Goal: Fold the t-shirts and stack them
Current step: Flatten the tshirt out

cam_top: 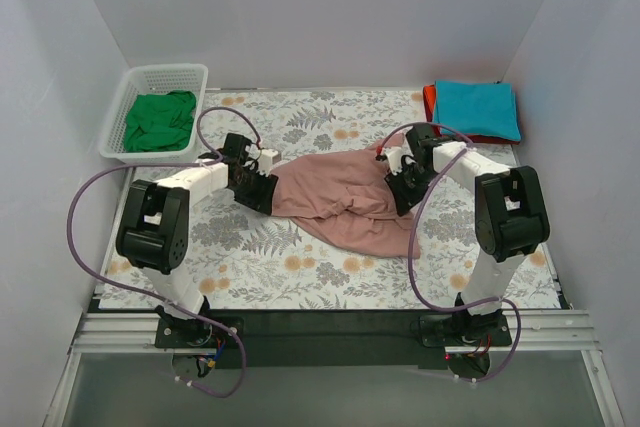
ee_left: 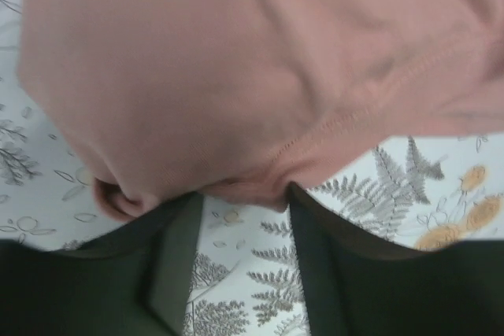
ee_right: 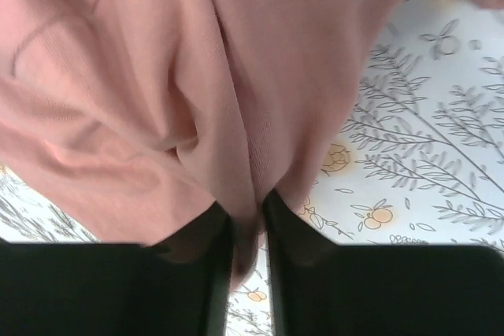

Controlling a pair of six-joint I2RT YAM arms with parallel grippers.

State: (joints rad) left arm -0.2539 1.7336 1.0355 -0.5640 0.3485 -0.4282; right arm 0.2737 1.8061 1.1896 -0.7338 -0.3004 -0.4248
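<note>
Four t-shirts, one basket

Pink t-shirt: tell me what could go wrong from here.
1. The left gripper has its jaws apart with only the pink t-shirt hem at their tips; closing may miss it.
2. The right gripper pinches a bunched fold, so pulling might drag the crumpled shirt over the table cloth rather than spread it.

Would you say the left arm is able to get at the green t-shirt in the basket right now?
Probably yes: the green t-shirt lies in the open-topped basket just beyond the left gripper, nothing between. Its jaws stand open at the edge of the pink t-shirt.
</note>
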